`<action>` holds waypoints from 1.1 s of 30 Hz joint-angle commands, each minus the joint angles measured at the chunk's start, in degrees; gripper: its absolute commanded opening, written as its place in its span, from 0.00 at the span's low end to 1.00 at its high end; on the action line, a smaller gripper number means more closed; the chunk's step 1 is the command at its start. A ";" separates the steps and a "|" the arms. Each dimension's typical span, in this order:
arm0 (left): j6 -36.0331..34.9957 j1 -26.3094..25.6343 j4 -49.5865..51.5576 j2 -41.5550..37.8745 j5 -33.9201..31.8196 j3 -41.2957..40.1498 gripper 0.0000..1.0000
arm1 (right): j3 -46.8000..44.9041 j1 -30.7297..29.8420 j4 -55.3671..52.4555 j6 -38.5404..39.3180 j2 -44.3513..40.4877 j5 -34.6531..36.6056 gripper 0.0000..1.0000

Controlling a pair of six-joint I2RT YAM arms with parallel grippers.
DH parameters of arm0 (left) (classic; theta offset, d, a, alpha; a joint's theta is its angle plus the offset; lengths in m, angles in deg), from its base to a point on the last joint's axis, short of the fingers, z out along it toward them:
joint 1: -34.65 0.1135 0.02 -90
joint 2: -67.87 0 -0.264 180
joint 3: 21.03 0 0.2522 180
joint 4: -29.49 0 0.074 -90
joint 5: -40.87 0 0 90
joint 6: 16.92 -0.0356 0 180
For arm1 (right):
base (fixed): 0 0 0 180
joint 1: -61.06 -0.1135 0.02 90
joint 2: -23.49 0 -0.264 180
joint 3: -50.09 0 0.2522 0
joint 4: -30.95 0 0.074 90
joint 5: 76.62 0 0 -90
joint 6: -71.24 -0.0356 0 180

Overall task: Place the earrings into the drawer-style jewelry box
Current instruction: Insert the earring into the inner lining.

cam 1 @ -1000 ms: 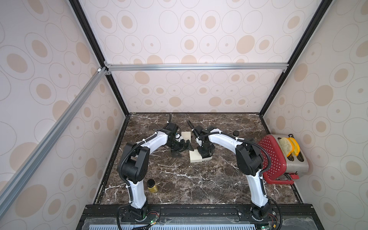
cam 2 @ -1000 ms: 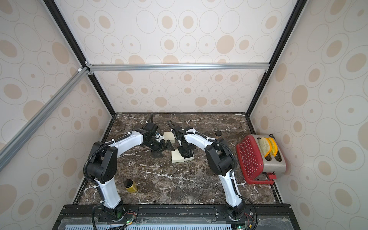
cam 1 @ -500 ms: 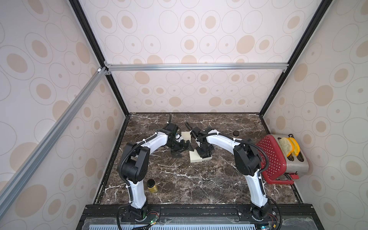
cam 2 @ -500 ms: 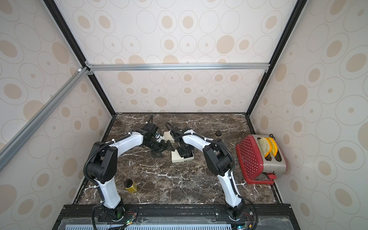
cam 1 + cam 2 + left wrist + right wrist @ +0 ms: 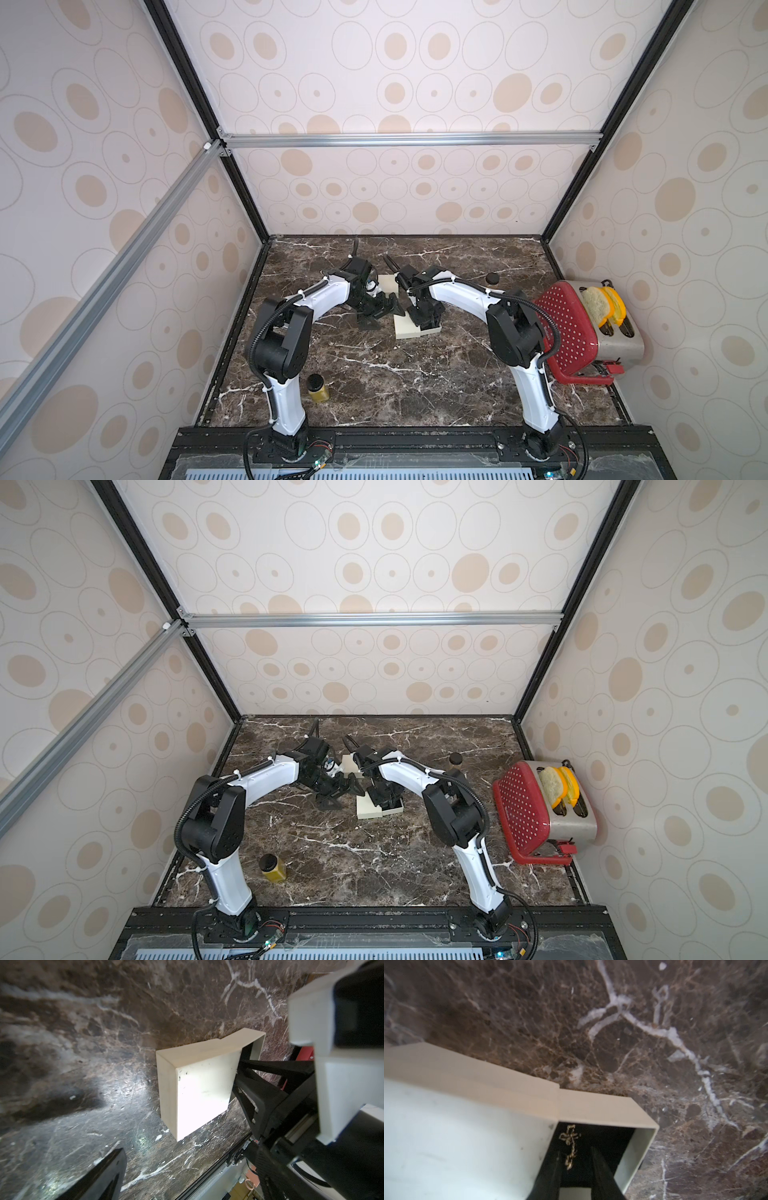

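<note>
Two top views first. Find in both the left tool (image 5: 380, 313), spread wide and empty, just beside the jewelry box (image 5: 405, 330) on the table (image 5: 374, 374), apparently without touching it. Find the right tool (image 5: 384, 800) low over the pulled-out drawer (image 5: 394, 811). Too small there to make out any earring.

Next, the left wrist view. Shows one finger (image 5: 104, 1174) of the left tool apart from the box, so no bracing. Risk from this: sliding of the box on the smooth table under any sideways knock from the right tool.

Last, the right wrist view. Shows one earring (image 5: 570, 1142) inside the drawer, seemingly lying on the black lining, between the fingers (image 5: 602, 1172) of the right tool, parted a little and seemingly not pinching it. Cannot tell about contact between the chain's lower end and one finger. Main danger: lifting away with the chain hooked on a finger and dragging the earring back out. Second danger: scraping the drawer wall and shifting the box.
</note>
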 commanded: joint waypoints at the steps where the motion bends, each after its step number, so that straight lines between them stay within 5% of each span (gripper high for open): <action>1: 0.38 0.27 0.10 -0.02 0.41 -0.28 0.99 | 1.08 -0.49 -1.91 -0.31 -2.50 0.63 0.30; 12: 1.42 0.31 -2.85 1.21 1.63 -0.84 0.99 | -0.04 -0.45 -1.07 0.51 -7.55 -0.29 0.32; 20: 3.82 0.19 -4.93 4.01 3.17 0.81 0.99 | -8.06 3.02 7.28 4.11 -10.80 -7.73 0.11; 33: 7.13 -0.80 -7.47 7.57 4.83 3.15 0.99 | -11.54 5.73 11.99 5.64 -8.89 -13.06 0.06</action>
